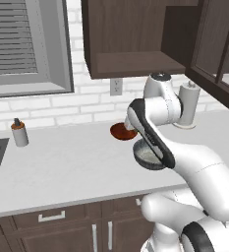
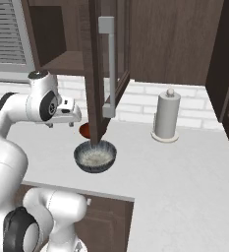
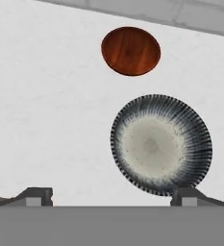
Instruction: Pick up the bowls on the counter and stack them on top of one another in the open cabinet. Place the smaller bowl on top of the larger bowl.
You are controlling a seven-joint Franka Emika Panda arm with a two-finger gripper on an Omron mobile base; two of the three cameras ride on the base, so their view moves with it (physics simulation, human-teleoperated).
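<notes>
The end effector [image 3: 111,196] hangs above the worktop [image 3: 46,120] with its jaws spread wide and nothing between them; its two tips show at the lower edge of the hand view, one at lower left, one at lower right. The grey bowl [image 3: 161,144] lies right of centre in that view, its near rim just above the right tip, so the jaws are not centred on it. Coming straight down from here, one finger could land inside the bowl or on its rim and tip or push it instead of pinching the wall.

The red bowl [image 3: 131,51] sits just beyond it, toward the top of the frame, apart but near; a shoved grey bowl could knock into it.

In the right base view the grey bowl [image 2: 95,156] rests near the worktop's front edge, so a push that way risks sliding it off. The open cabinet door [image 2: 106,69] hangs above it there, close to the wrist; lifting straight up could strike the door. The cabinet shelf [image 1: 135,63], upper centre of the left base view, is bare.
</notes>
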